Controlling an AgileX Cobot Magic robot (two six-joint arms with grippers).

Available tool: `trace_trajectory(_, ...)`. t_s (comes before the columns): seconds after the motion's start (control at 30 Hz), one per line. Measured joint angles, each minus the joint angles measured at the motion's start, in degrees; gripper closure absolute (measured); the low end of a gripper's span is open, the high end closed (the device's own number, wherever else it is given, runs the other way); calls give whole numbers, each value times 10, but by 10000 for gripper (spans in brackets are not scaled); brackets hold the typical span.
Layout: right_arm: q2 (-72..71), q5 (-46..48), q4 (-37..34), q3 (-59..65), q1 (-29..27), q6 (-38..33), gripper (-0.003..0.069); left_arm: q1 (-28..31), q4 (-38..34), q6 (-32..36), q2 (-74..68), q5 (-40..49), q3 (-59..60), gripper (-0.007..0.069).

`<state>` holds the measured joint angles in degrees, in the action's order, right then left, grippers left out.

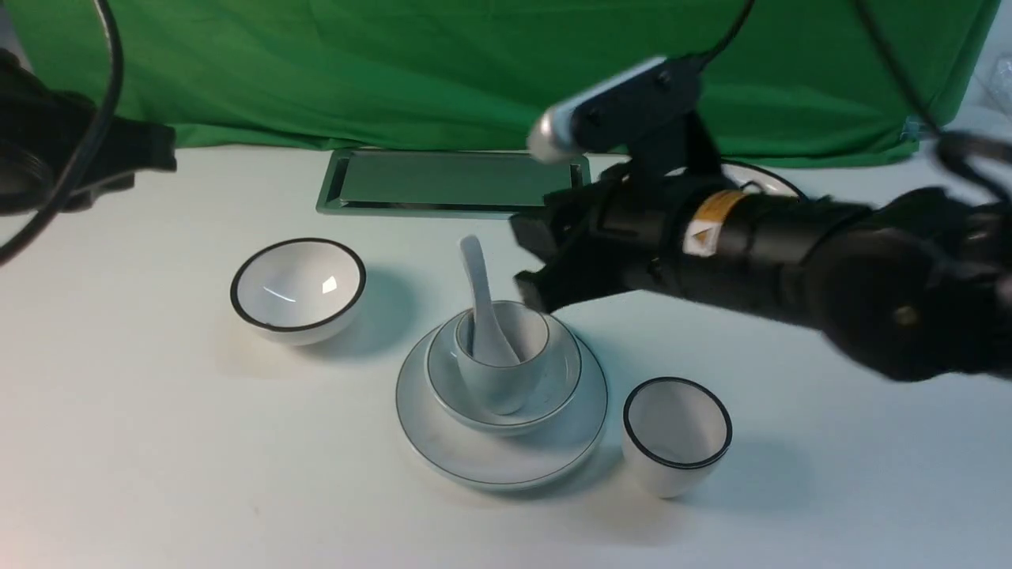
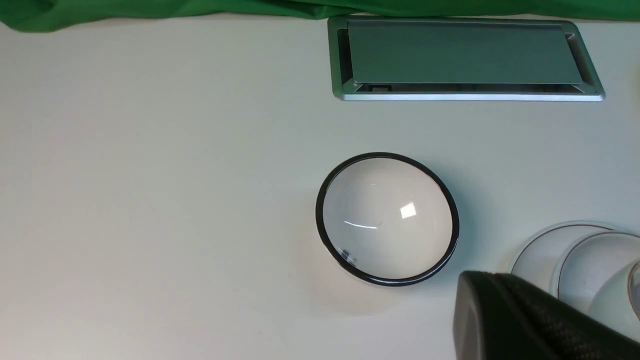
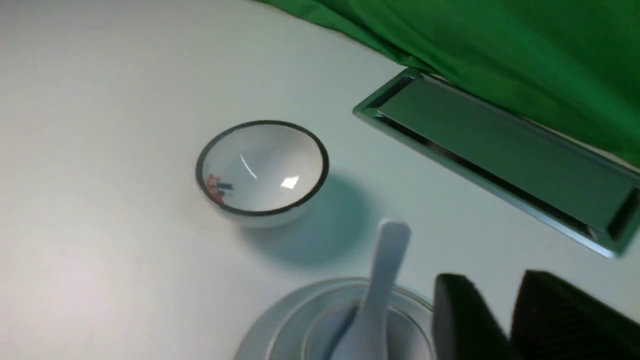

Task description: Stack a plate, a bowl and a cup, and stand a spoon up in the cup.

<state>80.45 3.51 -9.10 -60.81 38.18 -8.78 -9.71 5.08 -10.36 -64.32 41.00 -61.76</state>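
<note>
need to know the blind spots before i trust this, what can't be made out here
- Spoon's lower tip: front view, inside the cup.
- Back plate: front view, mostly behind the right arm.
- Stack's far part: left wrist view, cut by the edge.
- Right claw: right wrist view, blurred.

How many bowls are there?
2: a black-rimmed bowl alone on the left, and a thin-rimmed bowl on the plate, under the cup.
</note>
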Motion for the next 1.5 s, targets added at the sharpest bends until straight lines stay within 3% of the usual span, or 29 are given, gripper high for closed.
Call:
trace_trajectory(0.07,-42,48,0,0,-17,2,554,0,0,1,0,0,0,622)
trace_trajectory(0.1,-120,116,13,6,-51,12,606,0,-1,8,0,0,0,622)
trace_trajectory(0.37,-460,170,142,187,-144,115,631,0,-36,40,57,-46,53,622)
trace_trajectory(0.47,-551,152,157,262,-152,129,631,0,-48,42,104,-80,94,622)
trace_trajectory(0.67,-724,-35,163,439,-157,144,607,0,-98,42,321,-181,267,622)
trace_trajectory(0.8,-764,-87,163,476,-157,146,529,0,-112,42,433,-206,343,622)
trace_trajectory(1.03,-769,-86,165,480,-157,151,426,0,-127,44,535,-212,387,622)
trace_trajectory(1.5,-769,-83,165,480,-157,153,417,2,-103,69,544,-234,400,622)
